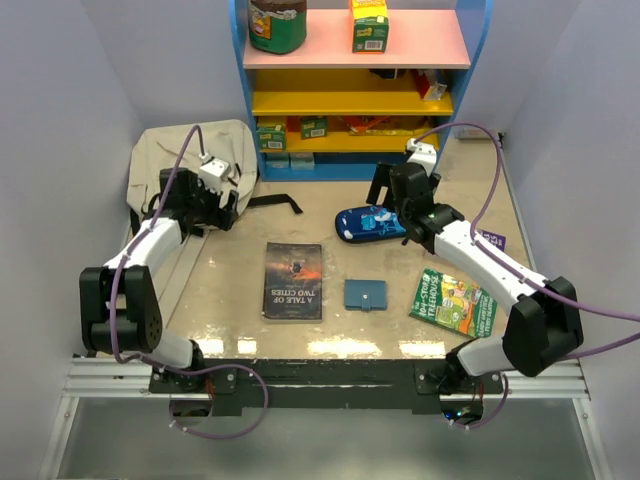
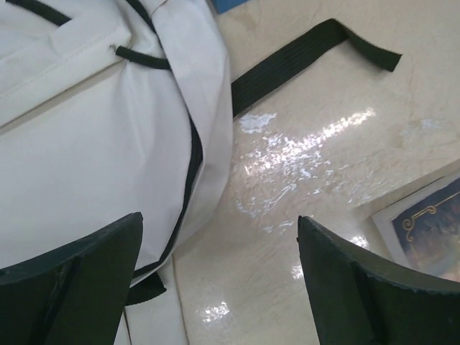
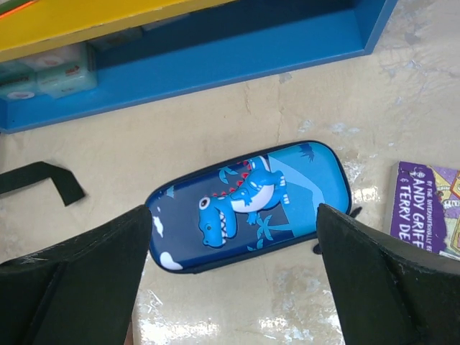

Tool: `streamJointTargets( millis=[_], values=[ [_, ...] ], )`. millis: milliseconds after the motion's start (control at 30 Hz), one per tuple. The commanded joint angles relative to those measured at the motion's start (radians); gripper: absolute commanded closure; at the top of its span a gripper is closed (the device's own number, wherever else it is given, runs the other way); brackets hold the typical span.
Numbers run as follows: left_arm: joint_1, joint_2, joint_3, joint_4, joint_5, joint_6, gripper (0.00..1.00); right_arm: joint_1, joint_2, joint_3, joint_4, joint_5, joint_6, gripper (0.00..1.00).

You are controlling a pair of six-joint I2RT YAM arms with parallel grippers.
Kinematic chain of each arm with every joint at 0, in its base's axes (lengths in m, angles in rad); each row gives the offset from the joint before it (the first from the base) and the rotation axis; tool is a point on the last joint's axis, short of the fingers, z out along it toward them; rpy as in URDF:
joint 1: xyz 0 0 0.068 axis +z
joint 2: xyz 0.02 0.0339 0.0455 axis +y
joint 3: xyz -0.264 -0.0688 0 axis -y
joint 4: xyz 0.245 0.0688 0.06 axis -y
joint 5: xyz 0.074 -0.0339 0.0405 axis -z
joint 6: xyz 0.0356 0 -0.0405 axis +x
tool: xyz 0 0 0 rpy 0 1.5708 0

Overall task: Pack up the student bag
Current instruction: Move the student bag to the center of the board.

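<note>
Far left, the student bag's (image 2: 86, 144) edge lies between the left gripper's (image 2: 219, 237) spread jaws; the right gripper's (image 3: 233, 230) gape over a pencil case (image 3: 248, 205).

Your student bag (image 1: 160, 150) lies slumped at the far left of the table (image 1: 230, 335), a large, soft cream canvas backpack with loosely creased cloth. From the left wrist view you see its black zipper trim (image 2: 190, 169) curving down the edge nearest the tabletop, and a short black loop (image 2: 144, 57) higher up on the cloth. One black strap (image 1: 275, 203) trails off its right side and lies flat on the tabletop. The zip looks closed there, though you cannot tell along its whole length.
</note>
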Motion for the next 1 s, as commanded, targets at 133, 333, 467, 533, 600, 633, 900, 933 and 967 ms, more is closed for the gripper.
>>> streamJointTargets(
  millis=[133, 333, 467, 533, 600, 633, 900, 933, 967],
  values=[
    [0.017, 0.066, -0.012, 0.113, -0.048, 0.042, 0.06, 0.003, -0.076, -0.007, -0.031, 0.041, -0.005, 0.01],
    [0.017, 0.132, -0.027, 0.213, -0.122, 0.071, 0.06, 0.003, -0.125, -0.030, -0.005, -0.003, -0.024, 0.01],
    [0.015, 0.166, -0.053, 0.259, -0.170, 0.091, 0.09, 0.003, -0.148, -0.042, 0.009, -0.034, -0.028, 0.02],
    [0.015, 0.170, -0.081, 0.300, -0.180, 0.096, 0.15, 0.003, -0.162, -0.053, 0.018, -0.052, -0.028, 0.02],
    [0.014, 0.190, -0.079, 0.289, -0.182, 0.113, 0.30, 0.003, -0.173, -0.059, 0.026, -0.066, -0.028, 0.02],
    [0.014, 0.193, -0.082, 0.289, -0.183, 0.116, 0.37, 0.001, -0.176, -0.062, 0.029, -0.077, -0.027, 0.02],
    [0.012, 0.137, -0.075, 0.231, -0.145, 0.113, 0.94, 0.003, -0.208, -0.099, 0.061, -0.129, -0.019, 0.03],
    [0.014, 0.123, -0.073, 0.224, -0.144, 0.107, 0.98, 0.003, -0.211, -0.110, 0.070, -0.135, -0.021, 0.03],
    [0.014, 0.089, -0.072, 0.216, -0.141, 0.092, 1.00, 0.001, -0.217, -0.116, 0.074, -0.149, -0.019, 0.03]
  ],
)
